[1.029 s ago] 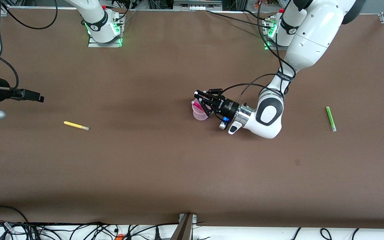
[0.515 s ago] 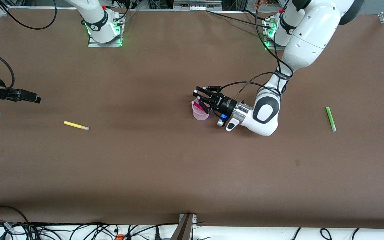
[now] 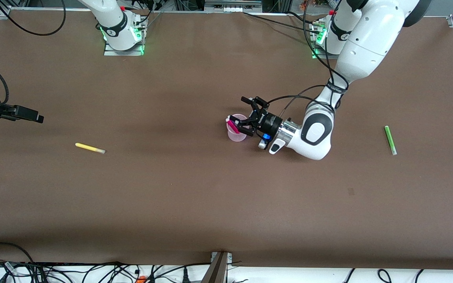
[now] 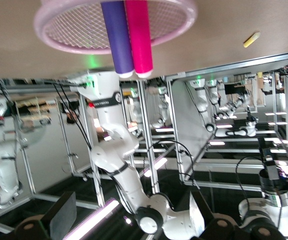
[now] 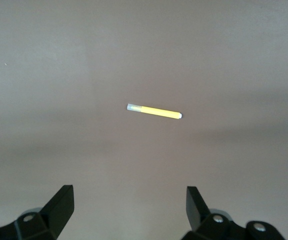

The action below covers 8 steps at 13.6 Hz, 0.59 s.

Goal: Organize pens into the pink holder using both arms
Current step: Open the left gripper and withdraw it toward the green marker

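The pink holder [image 3: 236,134] stands mid-table with the magenta pen [image 3: 232,125] and the purple pen [image 4: 118,37] upright in it. The left wrist view also shows its rim [image 4: 43,27] and the magenta pen [image 4: 139,35]. My left gripper [image 3: 244,113] is open and empty, one finger over the holder's rim; its fingers [image 4: 64,216] stand wide apart. The yellow pen [image 3: 89,148] lies toward the right arm's end. My right gripper [image 3: 28,113] hovers open over the table there, with the yellow pen [image 5: 154,111] in its view. The green pen [image 3: 390,140] lies toward the left arm's end.
The brown table [image 3: 195,196] carries only the pens and holder. The arm bases [image 3: 122,33] stand along the edge farthest from the front camera. Cables run along the edge nearest it.
My left gripper has stayed at the holder's rim, fingers wider apart. My right gripper has drifted outward toward the right arm's end.
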Available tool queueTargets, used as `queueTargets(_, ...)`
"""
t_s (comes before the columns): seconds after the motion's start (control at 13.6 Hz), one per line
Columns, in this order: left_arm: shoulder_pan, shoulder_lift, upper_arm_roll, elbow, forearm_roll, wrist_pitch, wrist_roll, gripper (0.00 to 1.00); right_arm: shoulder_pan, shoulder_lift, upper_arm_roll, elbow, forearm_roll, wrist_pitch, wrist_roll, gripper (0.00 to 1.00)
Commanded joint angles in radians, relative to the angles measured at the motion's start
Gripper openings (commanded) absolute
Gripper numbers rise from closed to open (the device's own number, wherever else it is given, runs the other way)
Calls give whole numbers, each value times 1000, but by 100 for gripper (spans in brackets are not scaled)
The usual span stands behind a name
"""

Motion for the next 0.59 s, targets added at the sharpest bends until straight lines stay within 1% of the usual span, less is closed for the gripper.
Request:
queueTargets(0.0,46,-123,16,-15,131,-5,3,100,-81,-20,99,8,-25,-13,103,99)
queueTargets(0.07,56,-148,17,1,186,-4,9,100,-130,-23,164,8,-57,-12,115,99)
queueTargets(0.15,60,-157,19,36,255,-5,0,100,-166,-27,223,8,-92,-13,123,99)
queueTargets(0.22,64,-170,20,63,348,-5,-2,100,-172,-35,233,8,-99,-13,128,99)
queueTargets(0.37,64,-174,23,157,535,-5,-5,100,-192,-37,240,5,-99,-13,128,99)
queueTargets(0.51,64,-176,24,255,766,-13,-3,100,-238,-38,292,5,-114,-12,119,100)
